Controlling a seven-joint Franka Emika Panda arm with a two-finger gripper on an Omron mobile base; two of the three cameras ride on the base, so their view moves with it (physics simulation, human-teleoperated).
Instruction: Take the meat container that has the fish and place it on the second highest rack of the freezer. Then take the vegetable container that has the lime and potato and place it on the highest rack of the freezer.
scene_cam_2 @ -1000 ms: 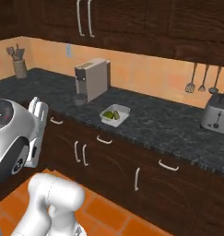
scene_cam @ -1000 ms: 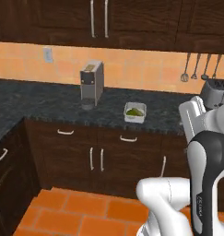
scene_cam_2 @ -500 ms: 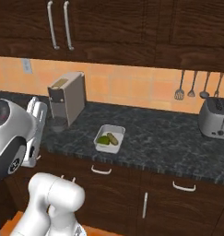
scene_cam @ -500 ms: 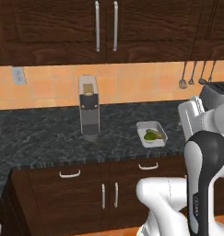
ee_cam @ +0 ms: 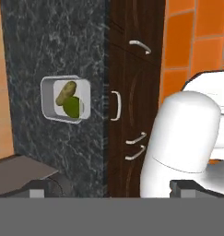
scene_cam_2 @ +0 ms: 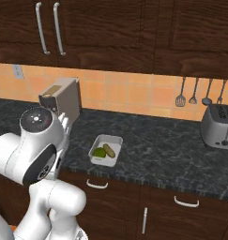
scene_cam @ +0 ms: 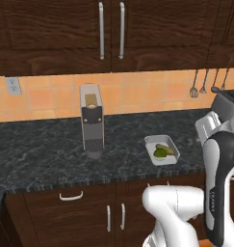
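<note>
The vegetable container [scene_cam: 157, 139] [scene_cam_2: 110, 138] [ee_cam: 46, 99] sits on the dark stone counter near its front edge, right of the coffee machine. In it lie the green lime [scene_cam: 159, 153] [scene_cam_2: 99, 152] [ee_cam: 73, 107] and the tan potato [scene_cam: 167, 148] [scene_cam_2: 109, 150] [ee_cam: 66, 92], touching each other. My gripper [ee_cam: 114, 190] is open with nothing between its fingers. It is held back from the counter and looks down over the container and the cabinet fronts. The meat container, the fish and the freezer are out of view.
A grey coffee machine [scene_cam: 92, 126] [scene_cam_2: 64, 98] stands left of the container. A toaster [scene_cam_2: 218, 125] [scene_cam: 227, 103] stands at the counter's right, under hanging utensils [scene_cam_2: 193, 92]. Dark wood cabinets [scene_cam: 109, 219] with metal handles run below the counter and above it.
The whole picture has shifted: the base has driven and turned to face the counter more squarely and closer. The container has not moved on the counter. My gripper stays open.
</note>
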